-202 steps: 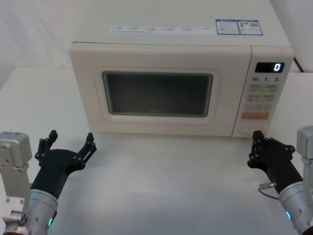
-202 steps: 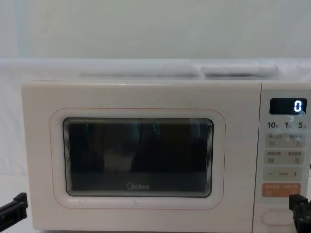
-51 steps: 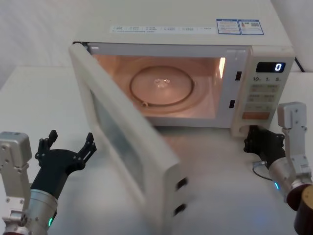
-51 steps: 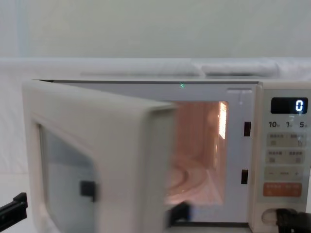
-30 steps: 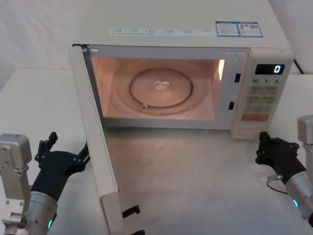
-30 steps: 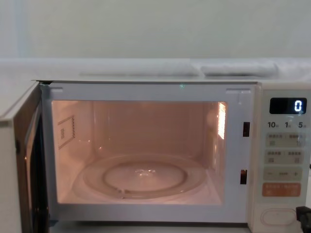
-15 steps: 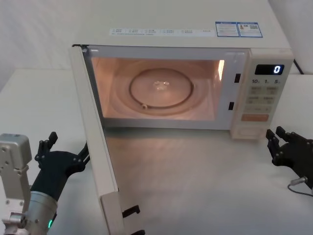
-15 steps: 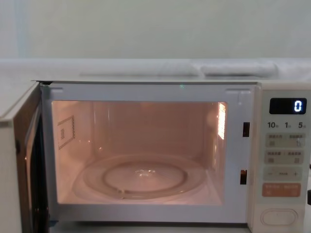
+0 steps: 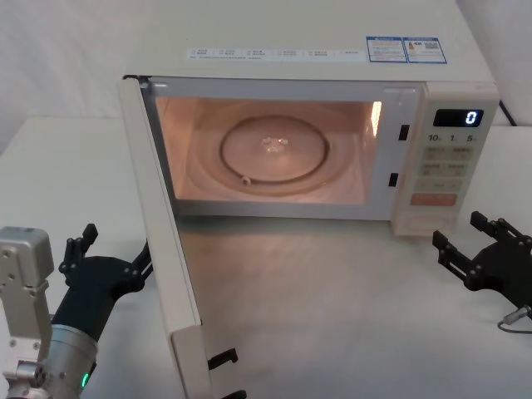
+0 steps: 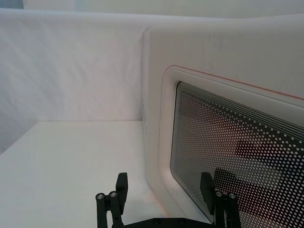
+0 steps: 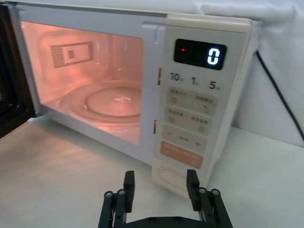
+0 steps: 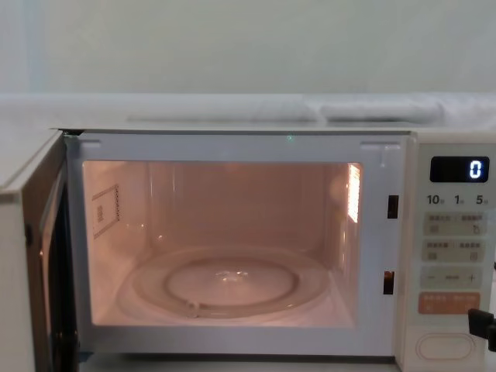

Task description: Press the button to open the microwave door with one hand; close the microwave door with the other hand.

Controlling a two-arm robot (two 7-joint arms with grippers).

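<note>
the cream boxy countertop microwave [image 9: 332, 50] stands at the back of the white table [image 9: 332, 307], its cavity lit orange, with the round glass turntable [image 9: 274, 150] lying flat on the floor inside. its black digital display [image 9: 458, 116] reads "0".

the large cream microwave door [image 9: 162, 241], hinged on the robot's left side of the oven, is swung wide open and juts forward toward the robot, edge-on in the head view. in the left wrist view its outer face shows the dark dotted glass window [image 10: 247, 156] with rounded corners and a thin pink outline.

the wide cream pill-shaped button [image 11: 173, 175] sits at the foot of the control panel, just below the orange rectangular key [image 11: 182, 154] and the rows of small beige keys [image 11: 190, 107]. nothing touches it.

the right black blocky gripper [image 9: 475, 247] hovers over the table in front of the panel, near the button but apart from it. its notched fingers [image 11: 128, 183] are spread wide with nothing between them; in the right wrist view the button lies in line with the gap.

the left black blocky gripper [image 9: 112, 249] hangs low on the robot's left, just beside the outer face of the open door. its fingers [image 10: 122, 183] are also spread apart and grasp nothing, and one fingertip is close to the window's lower edge; contact cannot be judged.
</note>
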